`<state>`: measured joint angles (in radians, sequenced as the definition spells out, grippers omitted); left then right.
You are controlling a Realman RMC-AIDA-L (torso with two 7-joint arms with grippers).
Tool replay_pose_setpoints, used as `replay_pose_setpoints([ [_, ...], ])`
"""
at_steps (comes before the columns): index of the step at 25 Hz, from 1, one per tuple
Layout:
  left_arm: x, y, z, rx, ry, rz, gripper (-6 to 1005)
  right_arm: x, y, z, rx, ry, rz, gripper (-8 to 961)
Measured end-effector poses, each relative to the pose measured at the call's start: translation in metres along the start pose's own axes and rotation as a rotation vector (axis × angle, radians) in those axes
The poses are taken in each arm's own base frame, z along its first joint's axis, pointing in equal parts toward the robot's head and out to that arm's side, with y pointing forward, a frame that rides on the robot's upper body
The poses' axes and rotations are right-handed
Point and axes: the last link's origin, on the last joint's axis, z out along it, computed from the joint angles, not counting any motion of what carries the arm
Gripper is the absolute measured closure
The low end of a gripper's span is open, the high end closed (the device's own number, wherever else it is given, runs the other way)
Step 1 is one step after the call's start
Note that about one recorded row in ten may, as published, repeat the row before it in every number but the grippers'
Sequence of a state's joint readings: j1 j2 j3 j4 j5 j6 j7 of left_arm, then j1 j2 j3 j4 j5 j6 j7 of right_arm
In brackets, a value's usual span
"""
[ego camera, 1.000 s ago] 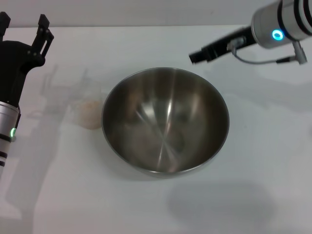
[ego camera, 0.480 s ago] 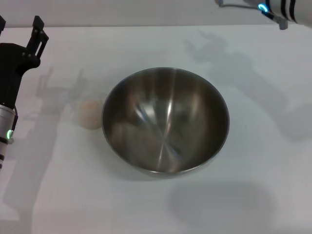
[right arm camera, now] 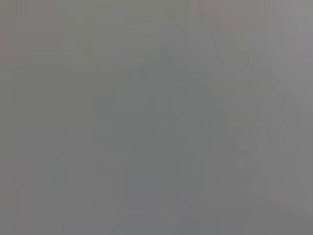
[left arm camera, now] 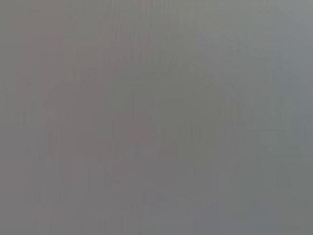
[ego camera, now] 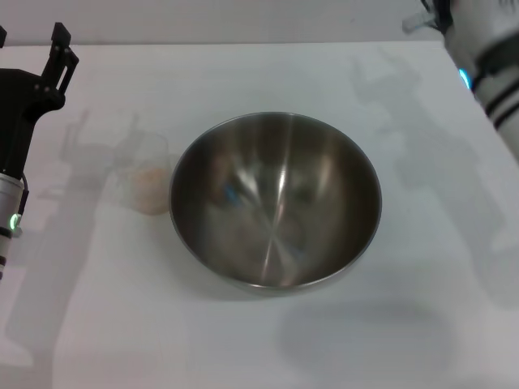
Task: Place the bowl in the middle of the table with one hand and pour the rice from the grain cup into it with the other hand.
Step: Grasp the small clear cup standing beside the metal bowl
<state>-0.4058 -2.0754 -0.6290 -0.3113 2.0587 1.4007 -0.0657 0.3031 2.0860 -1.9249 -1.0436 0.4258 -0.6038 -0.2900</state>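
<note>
Here: left fingers (ego camera: 57, 49) seemingly apart, cropped | right fingers unseen | wrist views blank

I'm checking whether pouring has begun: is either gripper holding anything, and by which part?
Nothing is held. The left gripper is open and empty, apart from the grain cup beside the bowl; the right gripper is out of view.

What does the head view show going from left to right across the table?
Black two-fingered left gripper at the left edge → small clear plastic grain cup holding off-white rice → large stainless-steel bowl → silver-and-white right arm at the far right corner.
</note>
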Motion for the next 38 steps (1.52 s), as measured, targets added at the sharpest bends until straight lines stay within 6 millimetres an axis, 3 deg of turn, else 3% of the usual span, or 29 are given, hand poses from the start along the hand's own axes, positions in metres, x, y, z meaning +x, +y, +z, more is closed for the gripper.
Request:
replay_pose_setpoints([
  [3, 0.003, 0.000, -0.002, -0.002, 0.020, 0.001, 167, 0.024, -0.010, -0.034, 0.051, -0.106, 0.064, 484],
  [5, 0.003, 0.000, -0.003, -0.001, 0.023, 0.001, 167, 0.029, -0.014, -0.042, 0.061, -0.125, 0.084, 484],
  [9, 0.005, -0.002, -0.015, 0.005, 0.042, 0.003, 167, 0.050, -0.032, -0.077, 0.096, -0.159, 0.144, 485],
  [16, -0.004, 0.003, -0.049, -0.031, -0.021, 0.011, 168, 0.072, -0.048, -0.105, 0.138, -0.101, 0.137, 485],
  [26, -0.027, 0.003, -0.090, -0.043, -0.196, 0.024, 168, 0.075, -0.067, -0.096, 0.180, -0.084, 0.101, 483],
  [31, -0.033, 0.010, -0.096, -0.074, -0.240, 0.018, 167, 0.075, -0.067, -0.091, 0.172, -0.080, 0.089, 483],
  [38, -0.042, 0.011, -0.091, -0.084, -0.296, 0.021, 169, 0.075, -0.067, -0.089, 0.165, -0.078, 0.084, 484],
])
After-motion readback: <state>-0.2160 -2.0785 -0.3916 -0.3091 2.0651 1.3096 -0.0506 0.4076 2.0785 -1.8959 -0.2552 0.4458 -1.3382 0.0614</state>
